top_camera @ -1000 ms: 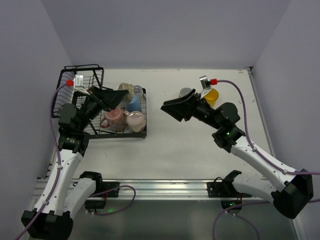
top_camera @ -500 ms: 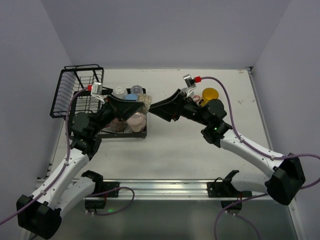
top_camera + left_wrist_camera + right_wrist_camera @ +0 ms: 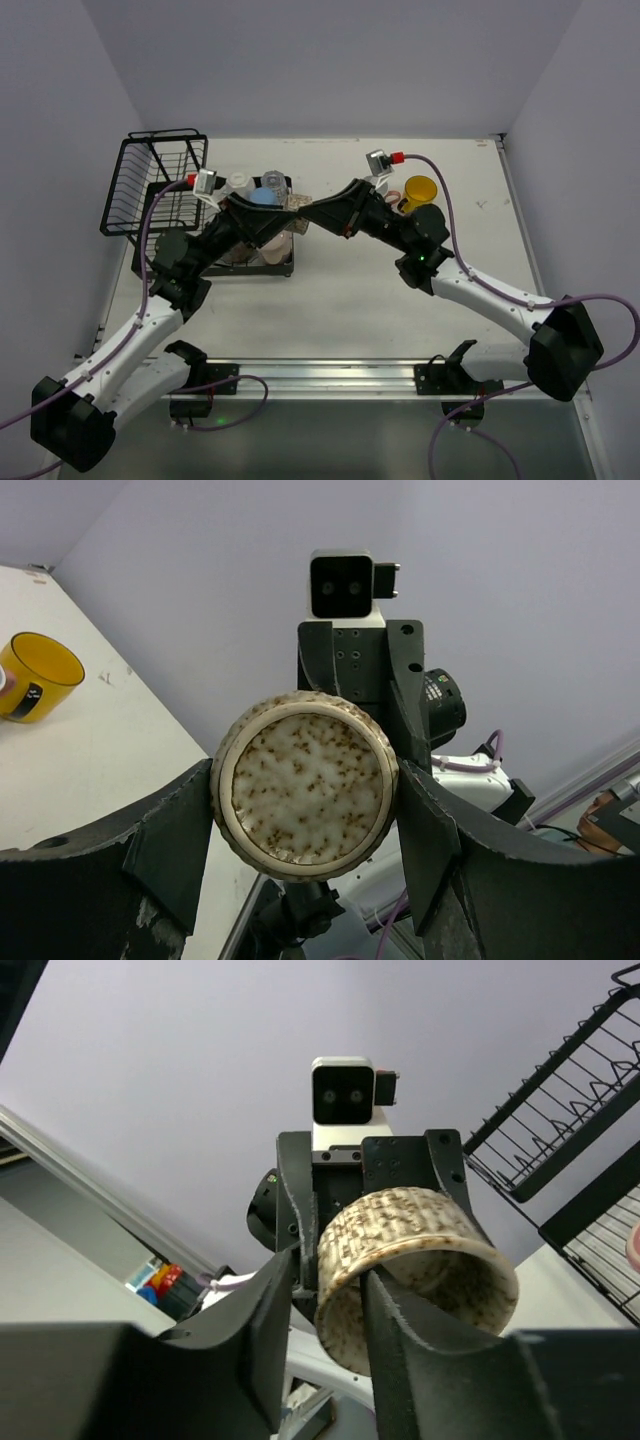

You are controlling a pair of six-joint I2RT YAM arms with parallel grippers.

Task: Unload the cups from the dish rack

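Note:
A beige speckled cup [image 3: 294, 202] hangs in the air just right of the dish rack [image 3: 150, 170]. My left gripper [image 3: 284, 214] is shut on its sides; the left wrist view shows its base [image 3: 305, 785] squeezed between both fingers [image 3: 170, 845]. My right gripper [image 3: 308, 212] faces it, mouth to mouth. In the right wrist view one finger [image 3: 400, 1360] is inside the cup [image 3: 400, 1230] and the other is outside, with a gap to the wall. Blue [image 3: 262, 196], clear [image 3: 272, 181] and white [image 3: 238, 184] cups stand in the rack's tray part, and a pink one [image 3: 272, 244] is half hidden.
A yellow cup [image 3: 420, 190] stands on the table behind the right arm, also in the left wrist view [image 3: 38, 675]. The rack's tall basket part [image 3: 560, 1110] is at the far left. Walls close the table at the back and sides.
The left gripper has carried the beige cup rightward from the rack. The right gripper has moved left to meet it and slid a finger into the cup.

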